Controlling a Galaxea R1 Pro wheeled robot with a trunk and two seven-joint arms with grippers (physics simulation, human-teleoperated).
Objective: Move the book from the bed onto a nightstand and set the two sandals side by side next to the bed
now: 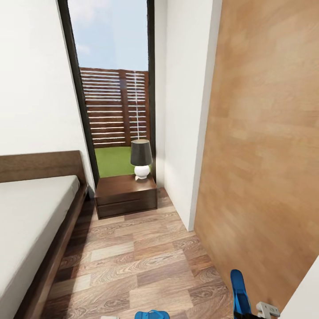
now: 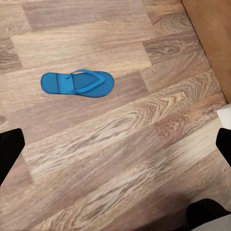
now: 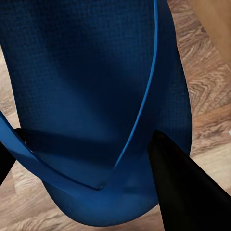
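One bright blue sandal (image 2: 77,83) lies flat on the wood floor, seen again at the head view's bottom edge (image 1: 152,315). My left gripper (image 2: 115,147) hovers above the floor short of it, open, its dark fingers (image 2: 9,151) wide apart and empty. The other sandal (image 1: 237,290) hangs upright off the floor at the lower right, with my right gripper (image 3: 86,156) shut on it; a black finger (image 3: 185,190) presses its sole and strap. The bed (image 1: 31,212) runs along the left. A nightstand (image 1: 126,195) stands by the headboard. The book is out of view.
A lamp (image 1: 141,158) with a dark shade stands on the nightstand's right part. Behind it is a tall dark-framed window (image 1: 116,88). A white wall corner (image 1: 186,133) and a tan wood panel (image 1: 266,146) close off the right, leaving a narrow strip of floor (image 1: 133,261) beside the bed.
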